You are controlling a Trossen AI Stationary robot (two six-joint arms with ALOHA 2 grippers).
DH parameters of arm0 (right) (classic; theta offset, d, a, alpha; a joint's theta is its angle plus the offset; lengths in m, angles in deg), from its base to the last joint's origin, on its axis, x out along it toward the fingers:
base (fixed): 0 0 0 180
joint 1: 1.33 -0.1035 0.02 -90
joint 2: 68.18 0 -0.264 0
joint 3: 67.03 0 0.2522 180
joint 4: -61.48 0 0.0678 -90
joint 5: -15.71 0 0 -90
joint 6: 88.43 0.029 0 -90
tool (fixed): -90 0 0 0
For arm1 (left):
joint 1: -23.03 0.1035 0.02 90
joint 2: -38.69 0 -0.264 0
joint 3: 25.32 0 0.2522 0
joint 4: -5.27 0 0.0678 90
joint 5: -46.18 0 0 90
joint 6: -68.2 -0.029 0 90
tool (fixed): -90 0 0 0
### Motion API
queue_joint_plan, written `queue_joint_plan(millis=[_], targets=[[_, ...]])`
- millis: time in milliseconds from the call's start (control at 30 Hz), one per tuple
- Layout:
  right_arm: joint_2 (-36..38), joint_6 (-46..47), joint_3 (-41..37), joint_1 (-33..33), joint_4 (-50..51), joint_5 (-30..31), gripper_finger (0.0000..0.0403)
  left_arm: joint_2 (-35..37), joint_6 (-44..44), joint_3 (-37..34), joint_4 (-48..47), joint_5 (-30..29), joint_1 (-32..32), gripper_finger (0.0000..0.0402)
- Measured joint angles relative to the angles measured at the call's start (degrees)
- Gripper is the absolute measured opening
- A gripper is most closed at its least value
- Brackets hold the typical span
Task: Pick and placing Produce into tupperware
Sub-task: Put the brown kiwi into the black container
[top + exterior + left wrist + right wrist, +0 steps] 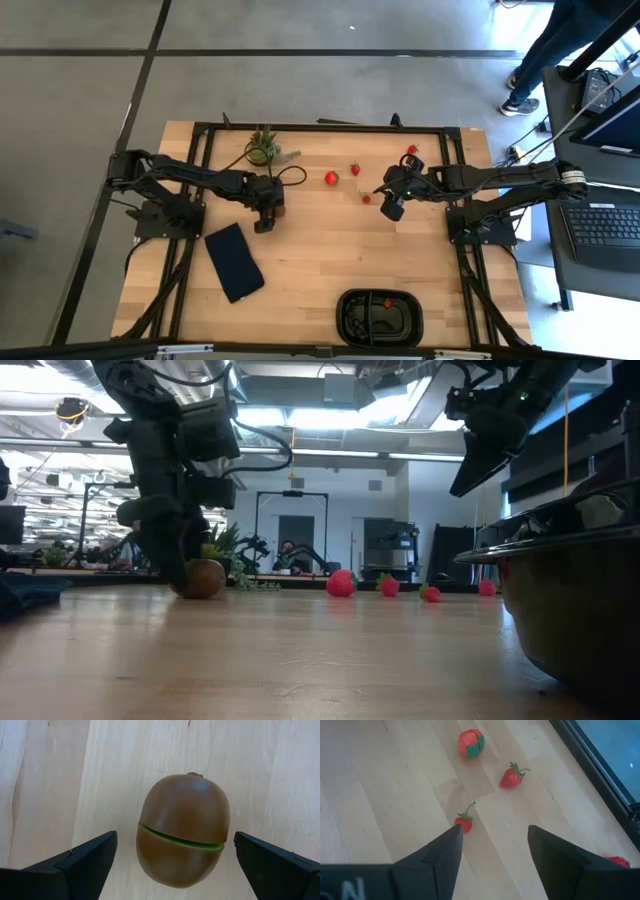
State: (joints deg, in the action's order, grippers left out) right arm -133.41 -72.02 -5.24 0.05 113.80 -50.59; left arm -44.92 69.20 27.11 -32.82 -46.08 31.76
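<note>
One kiwi (182,831), four loose strawberries (331,178), one in tupperware (345,312)

Smooth matt brown kiwi (182,830) on pale grained wooden table (280,765).

One camera is looking straight down on the whole worktop (330,250), and another is looking level across it from its edge. Each wrist camera is looking down closely, and all views are sharing the worktop.

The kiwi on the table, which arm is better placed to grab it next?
Left. The left gripper hangs open directly over the kiwi, one finger on each side. The right gripper is across the table, open above a small strawberry.
</note>
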Motion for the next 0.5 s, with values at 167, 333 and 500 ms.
queue_joint_plan(millis=[167, 333, 500], targets=[[0.0, 0.0, 0.0, 0.0, 0.0, 0.0, 0.0226, 0.0, 2.1, 0.0, 1.2, 0.0, 0.0, 0.0392], [0.0, 0.0, 0.0, 0.0, 0.0, 0.0, 0.0226, 0.0, 3.0, 0.0, 1.7, 0.0, -0.1, 0.0392], [0.0, 0.0, 0.0, 0.0, 0.0, 0.0, 0.0226, 0.0, 3.0, 0.0, 1.9, 0.0, -0.1, 0.0392]])
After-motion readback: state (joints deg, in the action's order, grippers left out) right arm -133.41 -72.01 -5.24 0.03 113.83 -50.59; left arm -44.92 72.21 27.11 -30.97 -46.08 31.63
